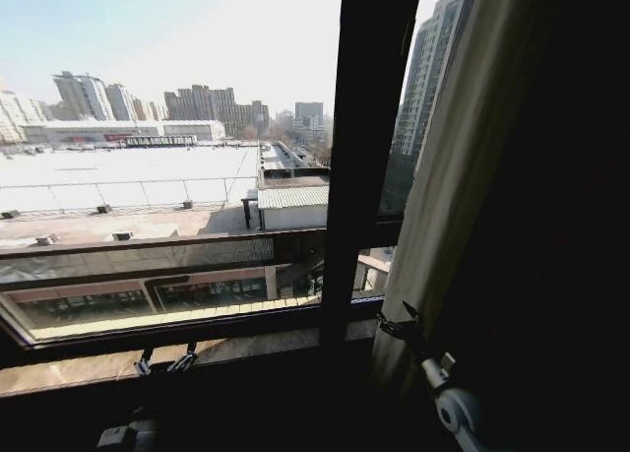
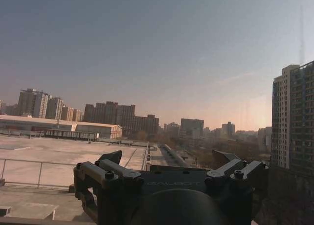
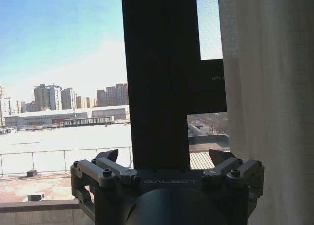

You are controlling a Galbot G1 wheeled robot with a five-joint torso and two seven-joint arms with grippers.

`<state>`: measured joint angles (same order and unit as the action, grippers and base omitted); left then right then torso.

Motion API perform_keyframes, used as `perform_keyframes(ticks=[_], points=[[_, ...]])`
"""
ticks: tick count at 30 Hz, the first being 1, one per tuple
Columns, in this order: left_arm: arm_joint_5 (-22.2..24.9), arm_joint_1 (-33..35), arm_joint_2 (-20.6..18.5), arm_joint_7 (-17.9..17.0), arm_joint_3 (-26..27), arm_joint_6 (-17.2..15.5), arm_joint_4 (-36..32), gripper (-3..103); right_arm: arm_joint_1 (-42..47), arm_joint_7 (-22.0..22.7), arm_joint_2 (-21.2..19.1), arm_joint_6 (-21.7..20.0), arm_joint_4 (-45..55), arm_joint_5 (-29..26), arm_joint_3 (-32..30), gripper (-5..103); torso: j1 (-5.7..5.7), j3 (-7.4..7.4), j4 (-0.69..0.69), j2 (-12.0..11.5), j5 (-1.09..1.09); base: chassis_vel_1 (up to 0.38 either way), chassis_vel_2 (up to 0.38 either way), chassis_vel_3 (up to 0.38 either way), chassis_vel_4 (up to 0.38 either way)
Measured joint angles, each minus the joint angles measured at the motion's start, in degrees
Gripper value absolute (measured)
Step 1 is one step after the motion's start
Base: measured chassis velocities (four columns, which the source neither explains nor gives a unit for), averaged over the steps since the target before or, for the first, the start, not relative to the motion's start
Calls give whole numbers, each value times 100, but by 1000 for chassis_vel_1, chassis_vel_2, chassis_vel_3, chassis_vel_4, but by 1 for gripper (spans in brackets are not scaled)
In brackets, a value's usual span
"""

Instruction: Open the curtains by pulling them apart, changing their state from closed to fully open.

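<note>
— Two grippers, so where does each one sit against the dark window frame upright (image 1: 356,157)?

— Left gripper (image 1: 165,362) is low, to the left of that upright, just in front of the stone window sill (image 1: 89,368). Right gripper (image 1: 402,326) is to the right of the upright, down near the frame's lower crossbar.

— And the curtain?

— One bunched panel of cream curtain (image 1: 463,166) hangs to the right of the upright, gathered into a narrow leaning column. In the right wrist view the same curtain (image 3: 267,97) shows as pleated sheer fabric beside the upright (image 3: 159,78).

— Is the right gripper pinching it?

— In the head view its dark tips sit right against the fabric's edge, but in its own wrist view the right gripper (image 3: 167,159) has its two fingers (image 3: 115,159) spread wide, with the upright seen through the gap and the curtain off to one side of the far finger. I see nothing pinched between them.

— The left one?

— Also spread. In the left wrist view the left gripper (image 2: 169,161) holds its fingers (image 2: 113,160) wide apart with only rooftop and skyline between them.

— What's through the glass to the left of the upright?

— A big pale flat roof (image 1: 128,166) with a railing, and a row of tower blocks (image 1: 212,102) under a bright sky. That pane is uncovered.
</note>
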<state>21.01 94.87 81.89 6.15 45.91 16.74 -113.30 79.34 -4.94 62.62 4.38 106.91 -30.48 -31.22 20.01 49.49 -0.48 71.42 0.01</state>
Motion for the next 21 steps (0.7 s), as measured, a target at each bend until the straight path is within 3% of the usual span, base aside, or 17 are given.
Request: perform_keyframes(ticks=[12, 21], points=[[0, 0, 0, 0, 1, 0, 0, 100, -3, 1, 0, 0, -4, 0, 1, 100, 0, 0, 1, 0, 0, 293, 285, -288, -279], [0, 0, 0, 0, 1, 0, 0, 100, -4, 3, 0, 0, -4, 0, 2, 100, -1, 0, 1, 0, -1, 409, 305, -420, -292]])
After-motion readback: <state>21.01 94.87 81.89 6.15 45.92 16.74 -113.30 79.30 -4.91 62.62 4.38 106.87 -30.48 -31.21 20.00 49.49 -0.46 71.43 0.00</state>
